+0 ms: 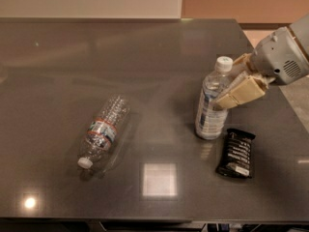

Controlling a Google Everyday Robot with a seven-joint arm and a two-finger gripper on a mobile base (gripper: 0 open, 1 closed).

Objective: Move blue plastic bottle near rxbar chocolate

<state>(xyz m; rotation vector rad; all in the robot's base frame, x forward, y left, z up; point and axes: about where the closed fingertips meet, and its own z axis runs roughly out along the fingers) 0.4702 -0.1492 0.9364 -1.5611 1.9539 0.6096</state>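
The blue plastic bottle (209, 111), bluish clear with a white cap and a pale label, stands upright on the dark table (154, 52) at the right. The rxbar chocolate (235, 152), a flat black bar with white lettering, lies just right of and in front of the bottle's base, a small gap apart. My gripper (231, 83) reaches in from the right edge and is opening at the bottle's upper part, just below the cap, with one tan finger (240, 93) in front of it.
A ribbed clear bottle (103, 130) with a red-and-blue label lies on its side at the left centre, cap toward the front. The table's right edge (285, 100) runs close behind the gripper. A bright light reflection (159, 179) shows near the front.
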